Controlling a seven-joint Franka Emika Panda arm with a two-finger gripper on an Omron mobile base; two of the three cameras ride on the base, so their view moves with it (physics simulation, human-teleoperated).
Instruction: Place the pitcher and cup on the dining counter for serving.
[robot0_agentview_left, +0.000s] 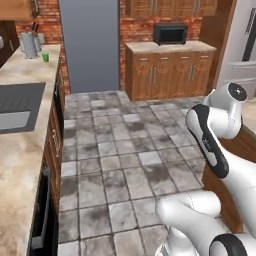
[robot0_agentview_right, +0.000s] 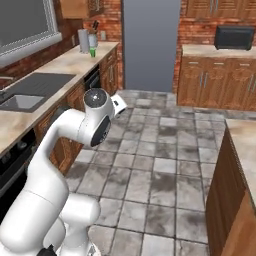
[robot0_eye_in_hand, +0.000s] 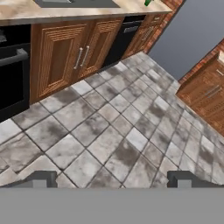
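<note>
Pitcher and cup wait at the far end of the wall counter; the arm is folded over the tiled floor.

On the wall counter (robot0_agentview_left: 20, 150), past the sink (robot0_agentview_left: 17, 107), the grey pitcher (robot0_agentview_left: 29, 45) stands near the far corner with the small green cup (robot0_agentview_left: 45, 57) just beside it, to its right (both upright). The gripper (robot0_eye_in_hand: 111, 179) hangs over the floor tiles (robot0_agentview_left: 115, 150), fingers spread wide and holding nothing. The dining counter (robot0_agentview_right: 245, 145) edges in at the right.

Spread pincer (robot0_eye_in_hand: 112, 179) above tiled floor (robot0_eye_in_hand: 118, 131)
</note>
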